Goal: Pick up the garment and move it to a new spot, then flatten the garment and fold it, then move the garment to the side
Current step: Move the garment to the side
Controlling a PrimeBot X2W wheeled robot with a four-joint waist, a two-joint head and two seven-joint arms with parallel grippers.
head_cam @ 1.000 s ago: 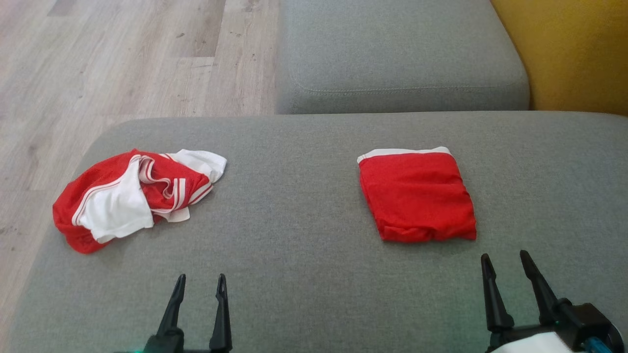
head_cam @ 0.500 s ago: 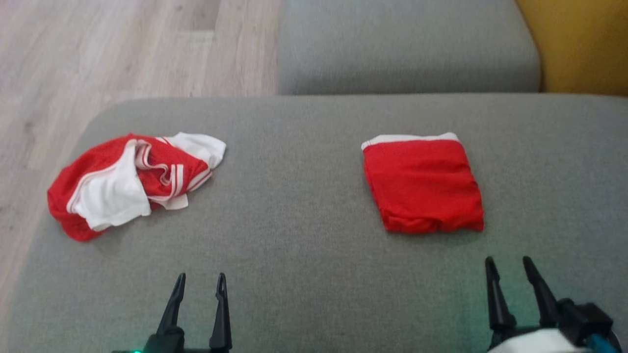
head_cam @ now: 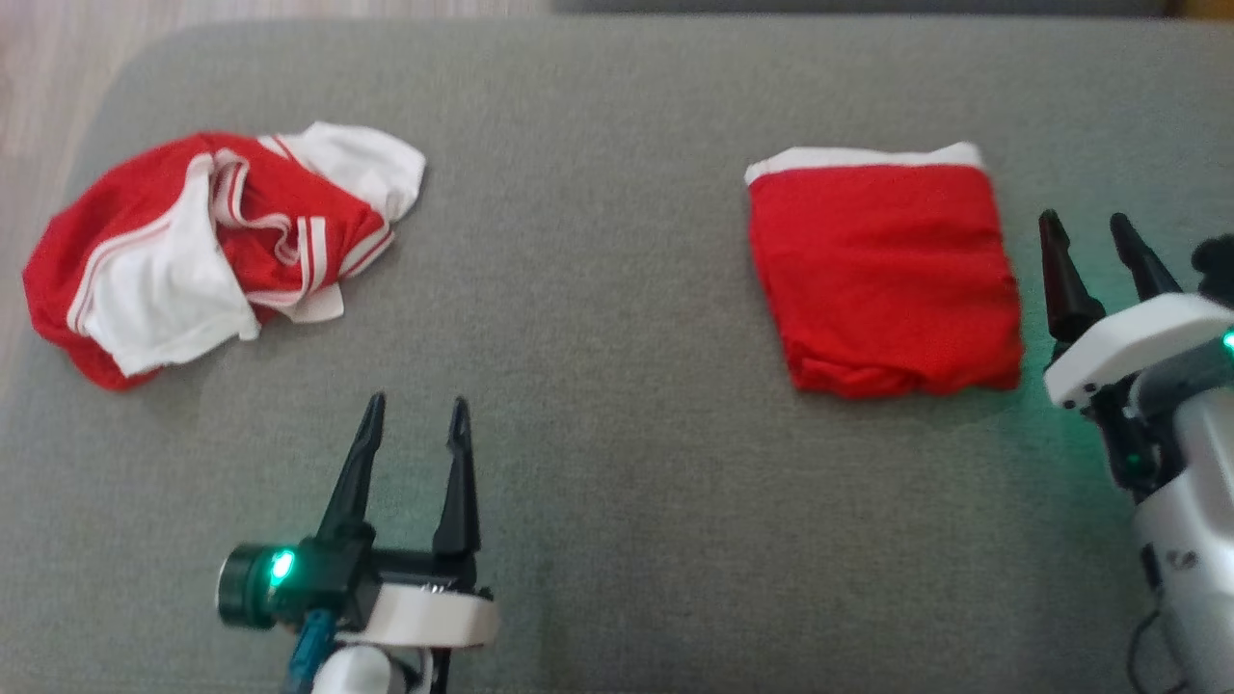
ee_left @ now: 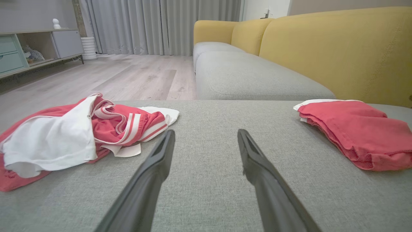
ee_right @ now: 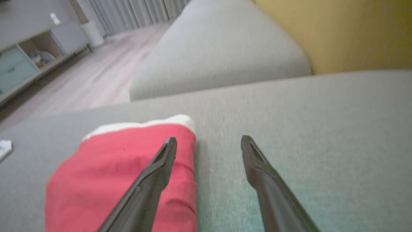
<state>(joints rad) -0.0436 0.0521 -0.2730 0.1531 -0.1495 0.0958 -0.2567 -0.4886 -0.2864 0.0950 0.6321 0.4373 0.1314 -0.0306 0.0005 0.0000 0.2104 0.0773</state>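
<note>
**Two red pieces on the seat: wrong-pick risk**

Garment (head_cam: 212, 251) lies crumpled at the far left of the cushion (head_cam: 617, 501), close to its left edge, white sleeve (head_cam: 164, 299) on top. Folded piece (head_cam: 882, 280) sits to the right, well apart from it. Both claws are released and empty. Left gripper (head_cam: 416, 401) hovers near the garment, short of it. Right gripper (head_cam: 1084, 220) is just beside the folded piece.

Risks:
- Right arm snags the folded piece, being that close.
- Left pinches only the sleeve layer, so the garment lifts bunched.
- Any drag leftward could tip it onto the floor (head_cam: 29, 77).
</note>
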